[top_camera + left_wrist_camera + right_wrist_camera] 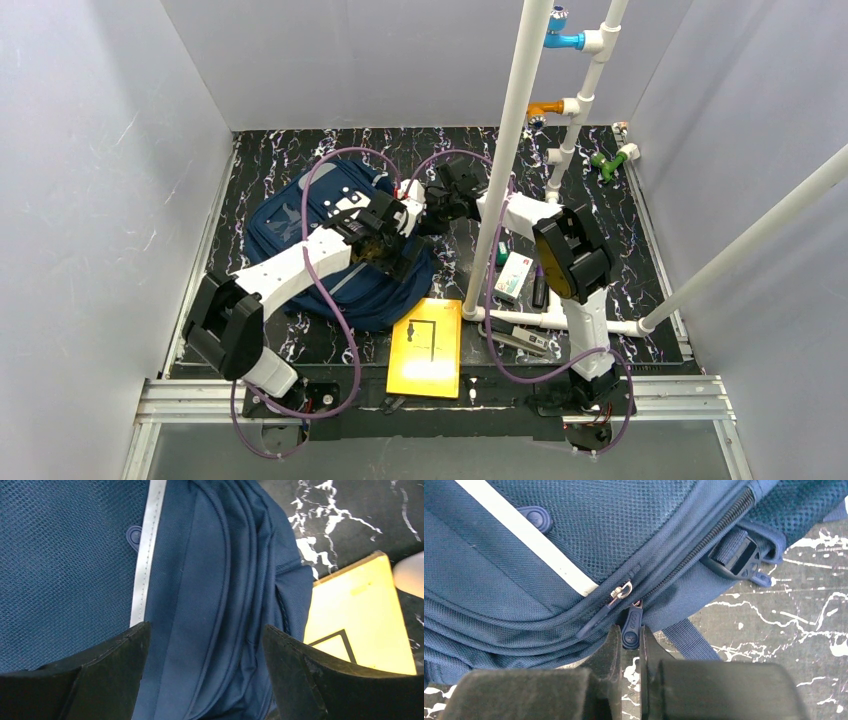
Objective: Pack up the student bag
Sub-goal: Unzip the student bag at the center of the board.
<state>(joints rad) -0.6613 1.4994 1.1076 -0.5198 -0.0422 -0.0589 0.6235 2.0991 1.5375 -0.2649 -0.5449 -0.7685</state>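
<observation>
**Right gripper** point(630, 639): jaws nearly together, pinched on the dark blue zipper pull point(631, 622). The tab stands upright between the fingertips.

**Zipper track** point(704, 540): runs from the pull straight away from the fingers, slanting toward a black buckle point(736, 557) at the bag's edge. The visible run looks closed. A second, metal-ringed slider point(621, 591) sits just beside it on a separate track. Judgement: the coming move is a drag along this track's line. Pulling across it would likely lift the fabric rather than move the slider.

**Student bag** point(300, 215): navy, lying flat on the left-centre of the black marbled table point(620, 220). Its right far edge is at the right gripper.

**Left gripper** point(205, 630): jaws wide, nothing between them, over the bag's near right part beside a grey stripe point(145, 555). Whether it touches the fabric cannot be told. It is the arm nearer the bag's body and well placed to hold the bag down.

**Yellow book** point(425, 345): flat on the table, just beside the bag's near right corner, unpacked.
</observation>
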